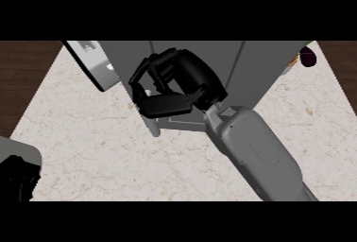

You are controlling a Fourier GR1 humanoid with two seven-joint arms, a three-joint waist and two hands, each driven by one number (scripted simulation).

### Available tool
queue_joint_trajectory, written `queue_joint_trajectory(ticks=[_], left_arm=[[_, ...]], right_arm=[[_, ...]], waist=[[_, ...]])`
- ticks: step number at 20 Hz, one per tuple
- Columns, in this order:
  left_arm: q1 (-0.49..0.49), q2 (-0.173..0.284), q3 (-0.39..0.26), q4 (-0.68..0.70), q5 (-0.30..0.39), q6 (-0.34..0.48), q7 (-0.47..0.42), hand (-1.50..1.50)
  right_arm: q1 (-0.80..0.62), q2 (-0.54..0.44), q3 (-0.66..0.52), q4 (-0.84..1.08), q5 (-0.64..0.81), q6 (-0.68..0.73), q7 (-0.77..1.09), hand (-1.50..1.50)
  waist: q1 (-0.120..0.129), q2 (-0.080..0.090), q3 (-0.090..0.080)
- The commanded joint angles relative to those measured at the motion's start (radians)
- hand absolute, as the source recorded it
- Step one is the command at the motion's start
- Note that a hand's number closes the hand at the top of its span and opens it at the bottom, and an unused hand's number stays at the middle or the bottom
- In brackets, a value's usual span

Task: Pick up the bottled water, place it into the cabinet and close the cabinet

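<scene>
One cabinet (209,61) stands on the one surface (105,156), grey, with one door (87,64) swung open at its left side. Two hands show: the right hand (174,85) in front of the cabinet and the left hand (17,182) at the lower left edge. Two grey forearms show, one behind each hand. One small purple thing (307,56) sits at the cabinet's right side, too hidden to name.
</scene>
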State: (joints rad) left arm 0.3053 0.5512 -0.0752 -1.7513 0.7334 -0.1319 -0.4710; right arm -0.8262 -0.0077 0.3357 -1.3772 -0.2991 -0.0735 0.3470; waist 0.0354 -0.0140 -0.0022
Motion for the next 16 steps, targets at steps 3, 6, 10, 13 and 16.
queue_joint_trajectory(ticks=[3,6,10,13,16], left_arm=[[-0.006,0.011,0.010,-0.014,-0.005,-0.003,0.026,1.50],[-0.019,-0.002,0.004,0.010,0.004,-0.032,0.010,1.50],[0.014,-0.001,-0.004,-0.019,-0.009,-0.041,0.003,1.50],[-0.036,-0.005,-0.007,-0.013,-0.014,-0.012,0.029,1.50],[-0.043,-0.006,-0.008,-0.042,-0.009,0.001,0.043,1.50]], right_arm=[[-0.064,-0.078,-0.130,0.236,0.002,0.074,-0.115,1.50],[-0.086,-0.110,-0.158,0.268,-0.017,0.119,-0.147,1.50],[-0.070,-0.133,-0.156,0.301,-0.014,0.147,-0.178,1.50],[-0.079,-0.109,-0.148,0.319,-0.015,0.147,-0.200,1.50],[-0.067,-0.120,-0.156,0.337,-0.013,0.158,-0.232,1.50]], waist=[[-0.001,0.029,0.002],[0.003,0.038,0.001],[0.016,0.037,0.001],[0.002,0.040,0.001],[0.009,0.043,0.002]])
